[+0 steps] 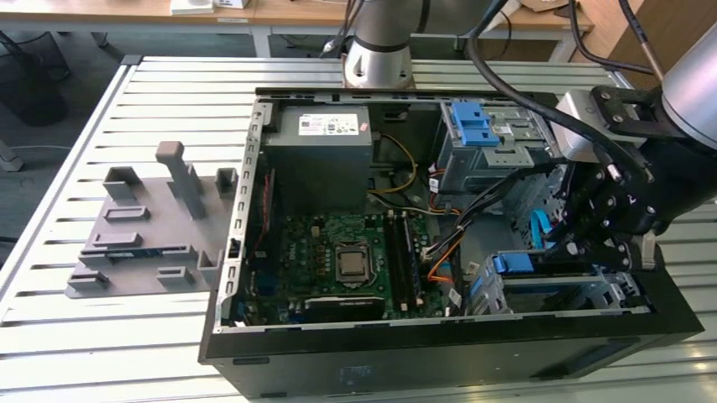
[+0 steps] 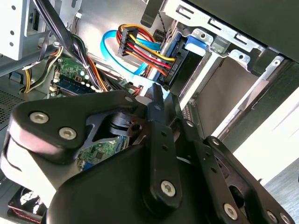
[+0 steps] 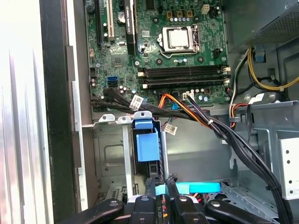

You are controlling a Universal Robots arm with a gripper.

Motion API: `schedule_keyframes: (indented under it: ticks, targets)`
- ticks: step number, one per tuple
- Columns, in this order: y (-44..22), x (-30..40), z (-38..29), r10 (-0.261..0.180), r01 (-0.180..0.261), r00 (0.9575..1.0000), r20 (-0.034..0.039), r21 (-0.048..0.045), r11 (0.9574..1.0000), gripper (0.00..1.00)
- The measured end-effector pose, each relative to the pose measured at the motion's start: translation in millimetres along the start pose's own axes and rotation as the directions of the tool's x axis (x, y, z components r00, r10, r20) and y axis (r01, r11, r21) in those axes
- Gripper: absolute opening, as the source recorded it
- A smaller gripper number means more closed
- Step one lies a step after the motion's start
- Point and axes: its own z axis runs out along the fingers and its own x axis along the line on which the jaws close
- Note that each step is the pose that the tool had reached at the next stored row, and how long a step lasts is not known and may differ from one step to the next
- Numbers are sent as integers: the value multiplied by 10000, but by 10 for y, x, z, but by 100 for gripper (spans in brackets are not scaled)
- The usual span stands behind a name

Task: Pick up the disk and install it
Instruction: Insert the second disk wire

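The disk [image 3: 147, 144] stands edge-on in the silver drive cage [image 1: 610, 290] at the case's front corner on the exterior view's right. Its blue frame [image 1: 516, 263] shows at the top. My gripper [image 3: 160, 185] reaches down into that cage from above. Its black fingers [image 3: 150, 187] stand close together on the disk's dark edge, with a bit of blue between them. In the second wrist view the gripper's black body [image 2: 140, 177] covers most of the bay, with the fingertips [image 2: 156, 100] near the blue frame [image 2: 195, 45].
The open computer case [image 1: 258, 252] lies on a slatted white table [image 1: 134, 336]. Inside are the motherboard [image 1: 336, 260], a grey power supply [image 1: 325, 138], a second blue-latched cage [image 1: 484, 134] and loose cables [image 3: 219, 130] beside my gripper. A grey fixture [image 1: 146, 231] sits on the exterior view's left.
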Motion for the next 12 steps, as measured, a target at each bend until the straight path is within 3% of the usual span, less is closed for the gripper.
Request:
schedule_keyframes:
  ticks: [4, 12]
  targets:
    - [0, 0, -1, 0, 0, 10000, -4, 1, 10000, 11]
    - [-24, 8, 105, 0, 0, 10000, -5, 0, 10000, 11]
